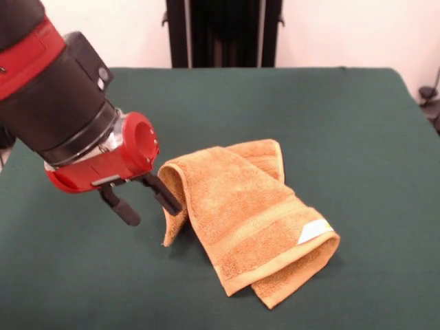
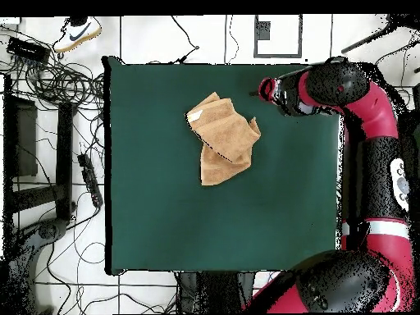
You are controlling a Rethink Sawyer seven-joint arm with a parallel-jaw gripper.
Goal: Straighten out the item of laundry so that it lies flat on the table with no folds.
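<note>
The orange-tan towel (image 1: 240, 213) lies folded over itself near the middle of the green table (image 1: 357, 137). Its white label (image 1: 315, 232) shows at the near right corner, and its left edge stands up in a raised fold. My gripper (image 1: 148, 207) is open just left of the towel. Its right finger (image 1: 163, 195) is in the air short of that raised fold and its left finger hangs over bare cloth. In the overhead view the gripper (image 2: 264, 89) is right of the towel (image 2: 223, 138) on the table (image 2: 164, 213).
The black pedestal (image 1: 223, 33) stands behind the table's far edge. Cables (image 2: 61, 78) and a shoe (image 2: 79, 31) lie on the floor beyond the table's left side in the overhead view. My arm (image 2: 373, 123) runs along the table's right edge there.
</note>
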